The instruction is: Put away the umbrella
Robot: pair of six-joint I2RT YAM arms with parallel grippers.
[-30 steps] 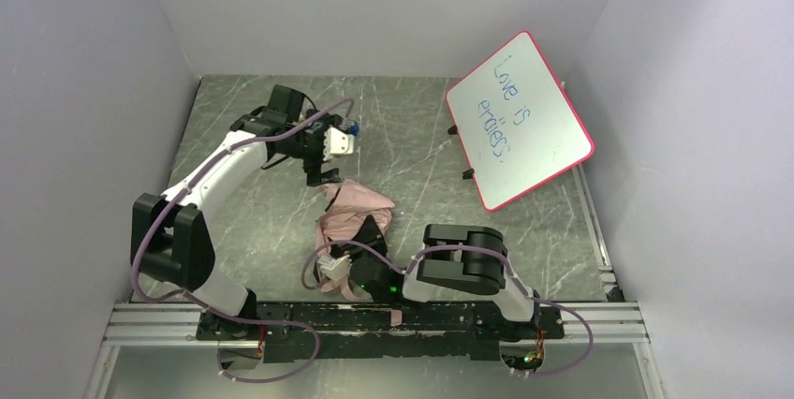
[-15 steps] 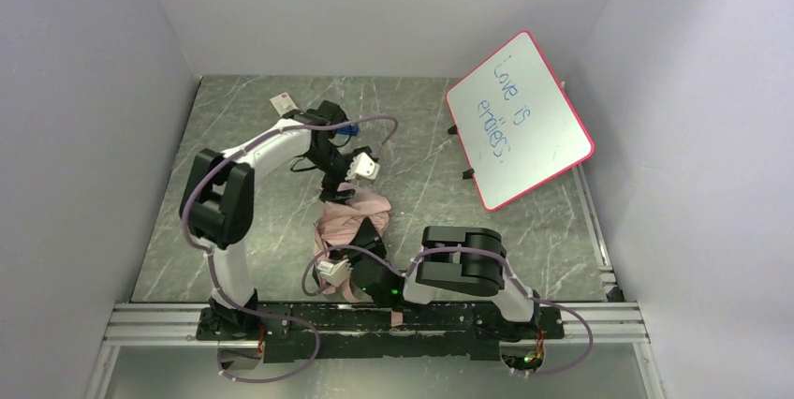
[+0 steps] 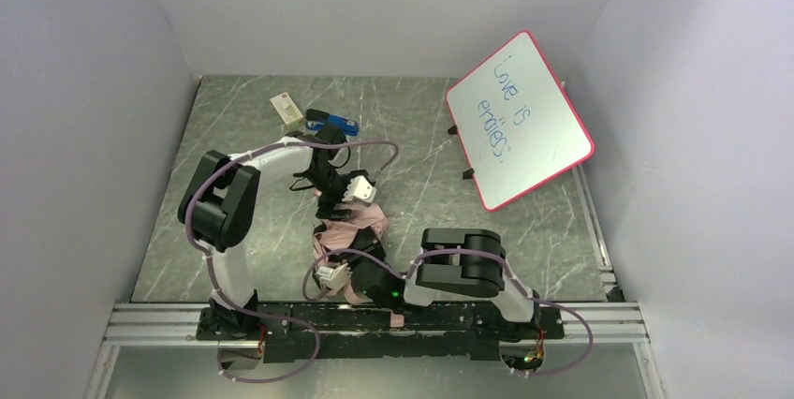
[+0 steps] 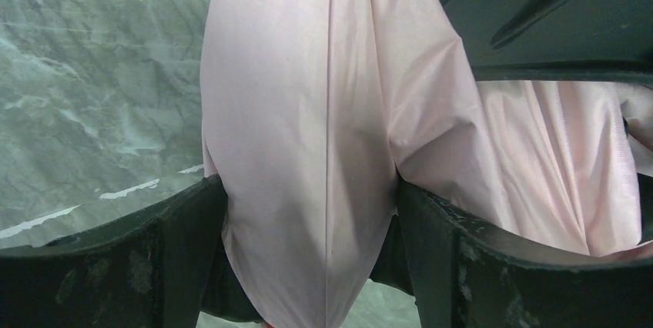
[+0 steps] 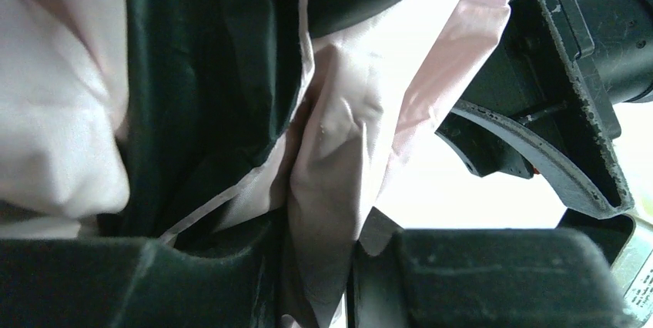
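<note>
The umbrella (image 3: 363,222) lies bunched on the table's near middle, pale pink fabric with black folds. My left gripper (image 3: 334,209) reaches down onto its far end. In the left wrist view the left gripper (image 4: 309,189) has a thick fold of the pink fabric (image 4: 308,112) lying between its open black fingers (image 4: 177,251). My right gripper (image 3: 362,249) holds the near end. In the right wrist view the right gripper (image 5: 319,243) pinches a narrow pleat of pink fabric (image 5: 331,151), with black fabric (image 5: 200,74) beside it. The shaft and handle are hidden.
A pink-framed whiteboard (image 3: 518,120) stands propped at the back right. A blue object (image 3: 333,122) and a small card (image 3: 286,107) lie at the back left. Grey walls close three sides. The metal rail (image 3: 150,319) runs along the near edge.
My left arm swung from the back left in towards the umbrella and came down onto its far end, uncovering the blue object and card. The fabric bunched closer. The right arm barely moved.
</note>
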